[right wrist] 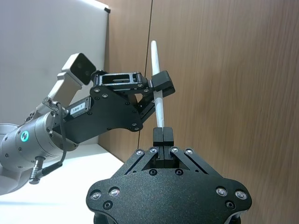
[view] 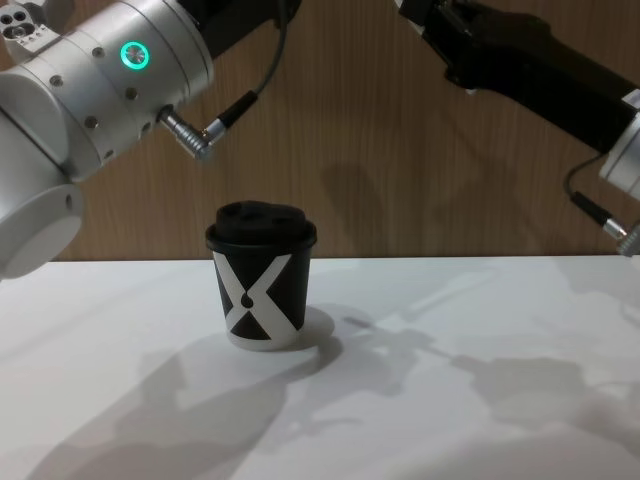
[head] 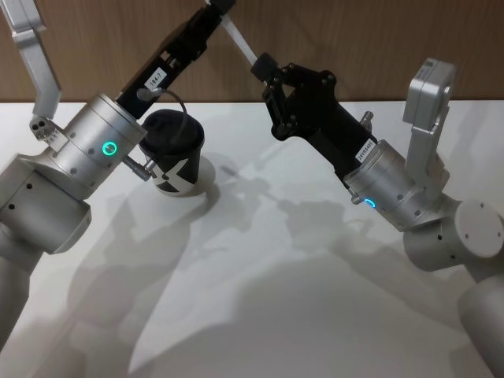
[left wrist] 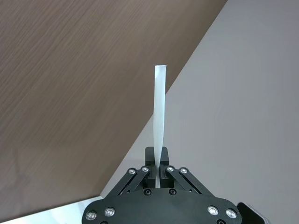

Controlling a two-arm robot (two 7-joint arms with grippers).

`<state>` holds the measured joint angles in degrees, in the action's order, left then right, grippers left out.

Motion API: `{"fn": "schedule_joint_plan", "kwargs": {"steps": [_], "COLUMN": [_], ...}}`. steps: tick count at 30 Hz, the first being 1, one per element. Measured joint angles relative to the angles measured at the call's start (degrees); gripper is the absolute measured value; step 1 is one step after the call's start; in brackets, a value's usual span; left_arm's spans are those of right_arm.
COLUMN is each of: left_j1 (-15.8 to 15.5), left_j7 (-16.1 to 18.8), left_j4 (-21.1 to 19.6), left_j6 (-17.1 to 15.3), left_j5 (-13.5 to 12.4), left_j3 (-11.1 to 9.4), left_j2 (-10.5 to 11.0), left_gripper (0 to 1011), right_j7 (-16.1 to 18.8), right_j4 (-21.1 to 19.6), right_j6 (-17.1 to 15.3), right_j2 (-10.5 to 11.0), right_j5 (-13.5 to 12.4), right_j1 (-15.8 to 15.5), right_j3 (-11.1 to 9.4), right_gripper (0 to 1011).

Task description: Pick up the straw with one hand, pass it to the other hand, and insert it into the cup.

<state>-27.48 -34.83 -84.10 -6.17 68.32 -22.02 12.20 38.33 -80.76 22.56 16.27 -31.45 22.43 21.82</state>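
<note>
1. Your left gripper, the one on the wrist with the green ring, is raised at the far side of the scene. It's pinched tight on the straw, partway along its length.
2. Your right gripper reaches in from the right and meets it up there. Its fingers are narrowed right down onto the straw's other end, so both grippers have hold of it at once.
3. The straw is well clear of the table, slanting in the air in front of the wood wall. A free length pokes out past the left gripper, on the side away from the right one.
4. The cup stands upright on the table, left of centre, with its lid on and the white X facing the near side. It sits below the left wrist, well apart from the straw.
</note>
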Motion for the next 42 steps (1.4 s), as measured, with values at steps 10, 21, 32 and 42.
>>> {"fn": "schedule_joint_plan", "kwargs": {"steps": [10, 21, 32, 42], "left_j1": [0.2, 0.2, -0.1, 0.1], "left_j7": [0.1, 1.3, 5.4, 10.6], "left_j4": [-0.7, -1.1, -1.6, -2.4], "left_j6": [0.9, 3.5, 7.0, 9.8], "left_j5": [0.1, -2.3, -9.3, -16.6], "left_j3": [-0.2, -1.1, -2.4, -2.7], "left_j2": [0.4, 1.4, 3.8, 5.9], "left_gripper": [7, 7, 8, 7], "right_j7": [0.0, 0.0, 0.0, 0.0], "right_j4": [0.0, 0.0, 0.0, 0.0], "right_j6": [0.0, 0.0, 0.0, 0.0], "right_j2": [0.0, 0.0, 0.0, 0.0], "right_j5": [0.0, 0.0, 0.0, 0.0], "right_j1": [0.0, 0.0, 0.0, 0.0], "right_j3": [0.0, 0.0, 0.0, 0.0], "right_gripper": [141, 483, 857, 1001]}}
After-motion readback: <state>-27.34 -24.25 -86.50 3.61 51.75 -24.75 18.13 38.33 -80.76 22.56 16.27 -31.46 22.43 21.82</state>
